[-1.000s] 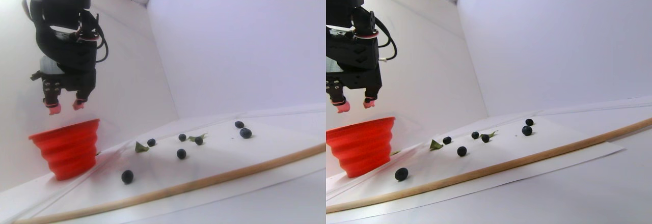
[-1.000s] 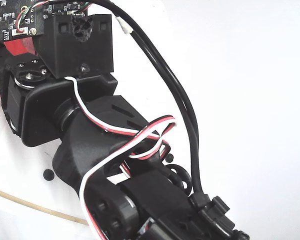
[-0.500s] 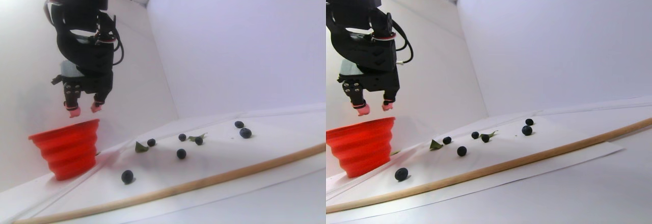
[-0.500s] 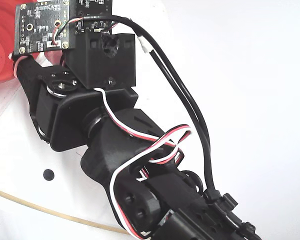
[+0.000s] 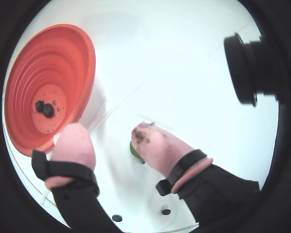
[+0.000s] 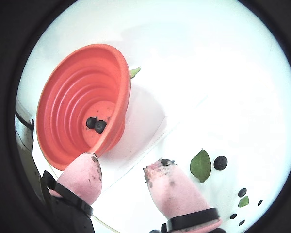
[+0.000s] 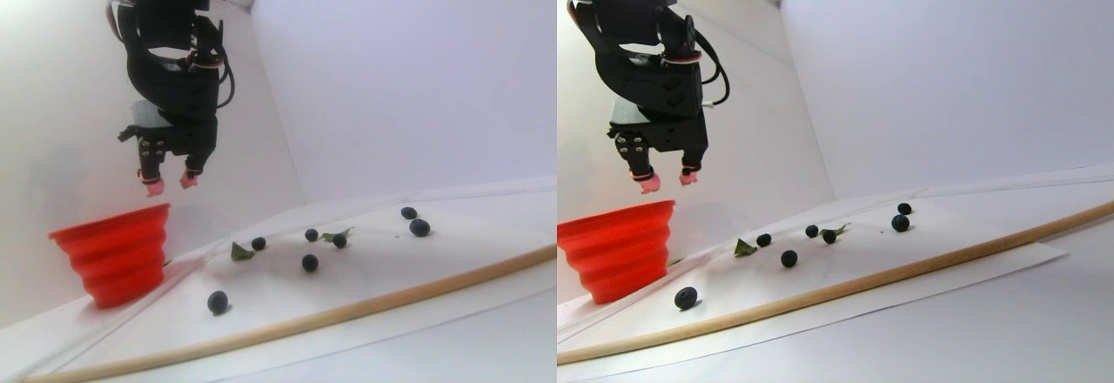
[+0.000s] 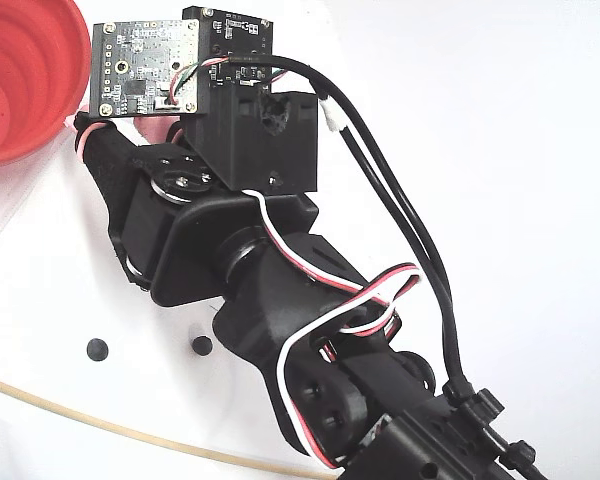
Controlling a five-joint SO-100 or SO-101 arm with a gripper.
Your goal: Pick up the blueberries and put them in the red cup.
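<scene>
The red cup (image 7: 117,257) stands at the left of the white sheet, and two blueberries (image 6: 96,124) lie on its bottom, also seen in a wrist view (image 5: 44,108). Several more blueberries (image 7: 310,263) are scattered on the sheet to the cup's right, the nearest one (image 7: 218,302) close to the front. My gripper (image 7: 171,184) hangs above the cup's right rim, open. Nothing sits between its pink fingertips (image 6: 89,165). In both wrist views the cup (image 5: 48,63) lies left of the gripper (image 5: 109,133).
Green leaves (image 7: 241,251) lie among the berries, one (image 6: 201,165) next to a berry (image 6: 220,162). A long wooden stick (image 7: 348,313) runs along the sheet's front edge. White walls stand behind the cup. In the fixed view the arm covers most of the sheet beside the cup (image 8: 30,70).
The arm has moved to the right, from over the cup's middle to over its right rim, and stayed at about the same height. The gripper stays open and empty.
</scene>
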